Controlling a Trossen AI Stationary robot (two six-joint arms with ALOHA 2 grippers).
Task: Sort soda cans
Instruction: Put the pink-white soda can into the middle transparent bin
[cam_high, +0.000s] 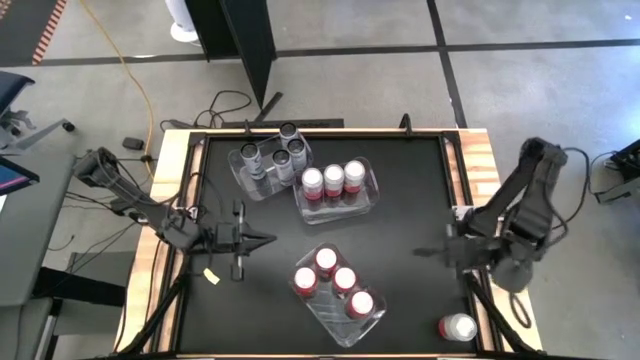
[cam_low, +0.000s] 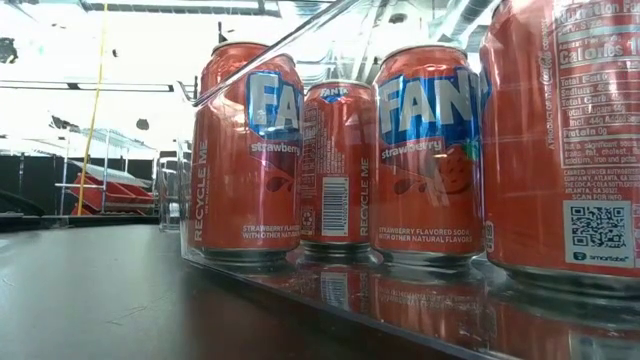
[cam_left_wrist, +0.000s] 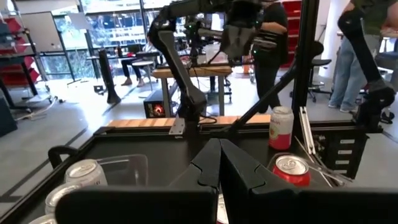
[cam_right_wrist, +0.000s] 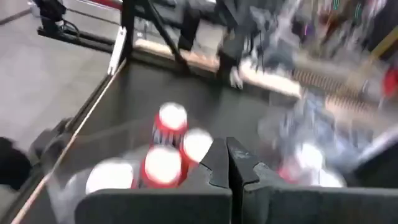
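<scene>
**A:** Both claws are pinched fully shut with nothing in them. The left gripper (cam_high: 268, 239) and right gripper (cam_high: 420, 253) point at each other across the matte black table (cam_high: 400, 200).

**B:** And the cans?

**A:** Between them, a clear plastic bin (cam_high: 338, 293) holds four glossy red cans (cam_high: 345, 279). Beyond it are three more red cans (cam_high: 334, 179) and four grey cans (cam_high: 272, 154). One loose can (cam_high: 459, 326) stands by the right arm. Wooden table edging, concrete floor.
</scene>
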